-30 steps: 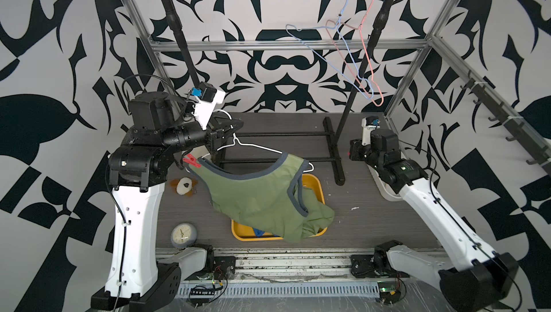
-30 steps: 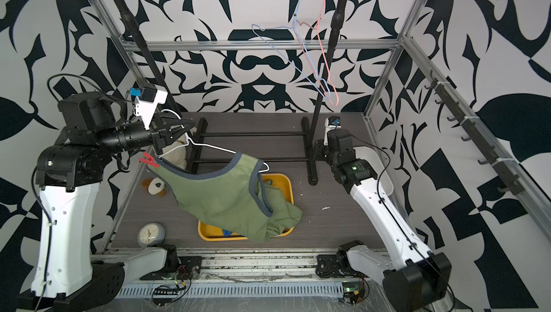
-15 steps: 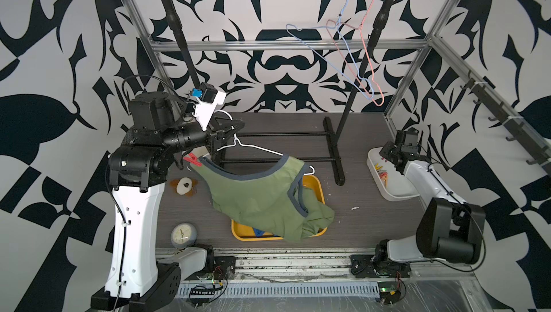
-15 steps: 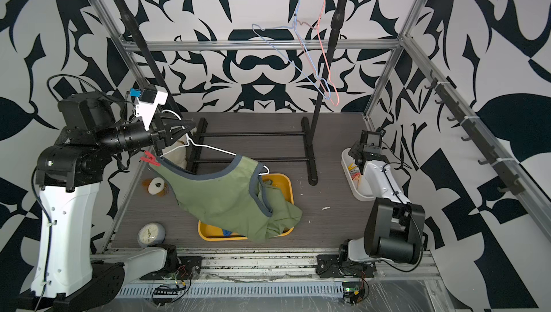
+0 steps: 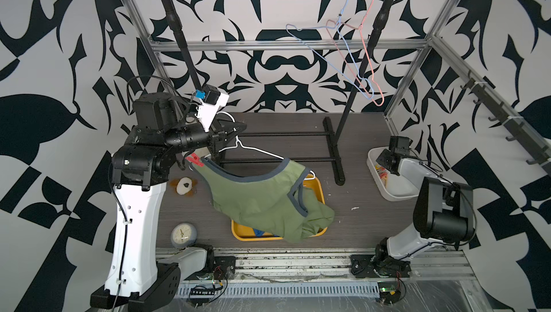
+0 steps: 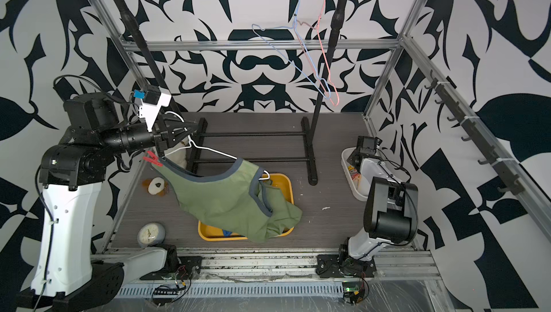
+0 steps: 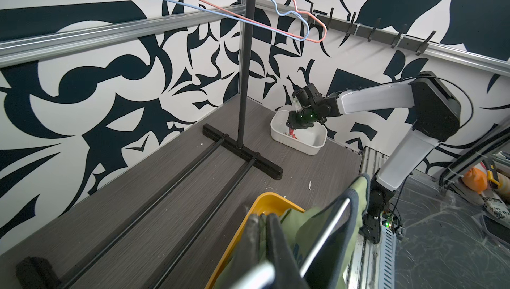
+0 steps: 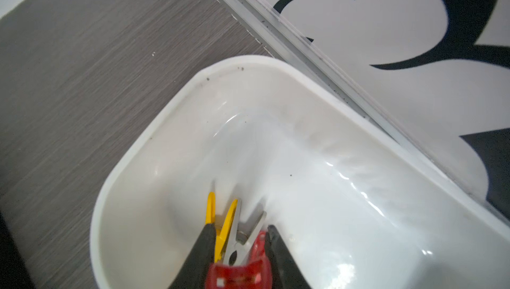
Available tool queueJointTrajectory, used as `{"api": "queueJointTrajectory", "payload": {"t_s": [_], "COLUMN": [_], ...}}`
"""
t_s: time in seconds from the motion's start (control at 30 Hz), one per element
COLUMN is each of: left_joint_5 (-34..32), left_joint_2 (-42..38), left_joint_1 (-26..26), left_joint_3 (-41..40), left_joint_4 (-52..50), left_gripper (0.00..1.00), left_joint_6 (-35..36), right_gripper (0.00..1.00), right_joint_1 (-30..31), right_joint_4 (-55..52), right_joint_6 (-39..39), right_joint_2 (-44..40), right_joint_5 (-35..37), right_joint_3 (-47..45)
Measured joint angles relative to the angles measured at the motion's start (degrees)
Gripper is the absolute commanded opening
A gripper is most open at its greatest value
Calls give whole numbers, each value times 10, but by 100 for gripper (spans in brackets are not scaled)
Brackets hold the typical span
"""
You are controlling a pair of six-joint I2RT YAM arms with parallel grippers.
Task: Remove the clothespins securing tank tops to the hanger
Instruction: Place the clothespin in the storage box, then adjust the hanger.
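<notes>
**Clothespin on the left strap: light, springy, best taken by its tails**

Farthest left, the red clothespin (image 5: 195, 159) bites the grey-trimmed strap of the tank top (image 5: 256, 194) onto the hanger (image 5: 262, 152). I judge it to be light, stiff plastic on a spring, and slick. I would squeeze its two tail ends, which point away from the cloth, rather than the nose. Just beside it my left gripper (image 5: 237, 129) is clamped on the hanger's wire neck, holding it up in the air. The top is soft and limp, and its hem slumps into the yellow bin (image 5: 318, 187). I expect it to slide down the wire once that clip lets go. Far right, my right gripper (image 8: 240, 227) hangs over the white tub (image 5: 396, 195).

Both top views show that hand only from behind, with its jaws hidden. The right wrist view fills this in. The jaws stand partly apart with a second red clothespin (image 8: 240, 273) between them. A yellow clothespin (image 8: 226, 227) and a grey clothespin (image 8: 234, 235) lie in the tub beneath. I cannot tell whether the red one is pinched or loose. The left wrist view shows the hanger's far shoulder, where the strap drapes over the wire with no clip that I can see. It misses the clip on the near strap, which only the top views catch.
</notes>
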Motion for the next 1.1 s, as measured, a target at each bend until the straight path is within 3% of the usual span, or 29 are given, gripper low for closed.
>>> {"api": "queueJointTrajectory", "payload": {"t_s": [0.33, 0.7, 0.87, 0.97, 1.1], "left_joint_5": [0, -13, -27, -37, -46], "left_joint_2": [-5, 0, 13, 23, 41], "left_joint_1": [-10, -23, -39, -47, -57], "left_joint_3": [-14, -19, -20, -20, -20], "left_joint_4": [2, 6, 6, 7, 6], "left_gripper": [10, 11, 11, 11, 11], "left_joint_6": [-3, 3, 14, 24, 35], "right_gripper": [41, 39, 34, 34, 32], "right_joint_1": [0, 0, 1, 36, 155], "right_joint_4": [-2, 8, 1, -7, -27], "right_joint_6": [0, 17, 15, 13, 9], "right_joint_2": [-13, -289, -343, -386, -443], "right_joint_5": [0, -66, -152, -211, -288], "right_joint_3": [-12, -103, -112, -114, -76]}}
